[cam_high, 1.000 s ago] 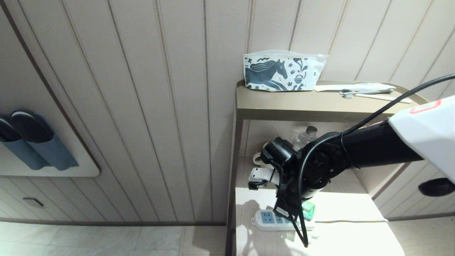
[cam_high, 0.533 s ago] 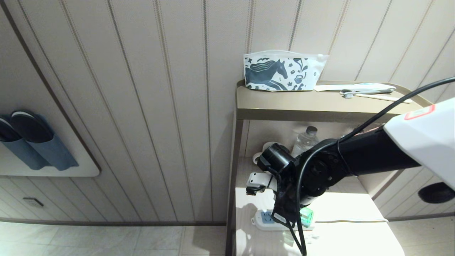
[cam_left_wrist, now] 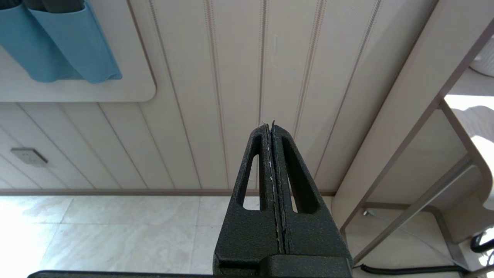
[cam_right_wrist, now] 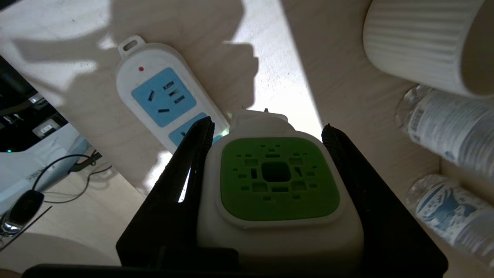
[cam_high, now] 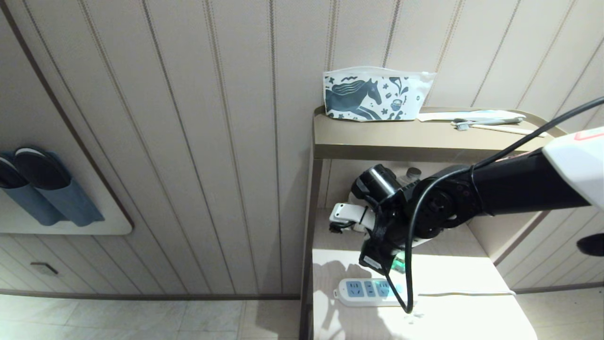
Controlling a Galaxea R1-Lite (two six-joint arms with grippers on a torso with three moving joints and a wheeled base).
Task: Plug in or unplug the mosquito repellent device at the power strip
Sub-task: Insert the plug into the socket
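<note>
My right gripper (cam_right_wrist: 268, 124) is shut on the mosquito repellent device (cam_right_wrist: 278, 185), one black finger on each side of its white head with the green vented top. The device hangs above the shelf, clear of the power strip (cam_right_wrist: 162, 96), and its plug prongs show bare at its far end. In the head view the right wrist covers most of the device (cam_high: 400, 264); only a green sliver shows above the power strip (cam_high: 368, 287), whose three light-blue socket panels are bare. My left gripper (cam_left_wrist: 270, 125) is parked low beside the shelf unit, shut and holding nothing.
A ribbed white mug (cam_right_wrist: 424, 42) and two clear water bottles (cam_right_wrist: 451, 123) stand at the back of the shelf. The top shelf (cam_high: 424, 139) overhead carries a patterned pouch (cam_high: 375, 97) and a toothbrush (cam_high: 490, 123). The strip's white cord (cam_high: 467, 293) runs right.
My right arm first dipped, then rose and pulled back with the device, lifting it off the right end of the power strip. The left arm has stayed still.
</note>
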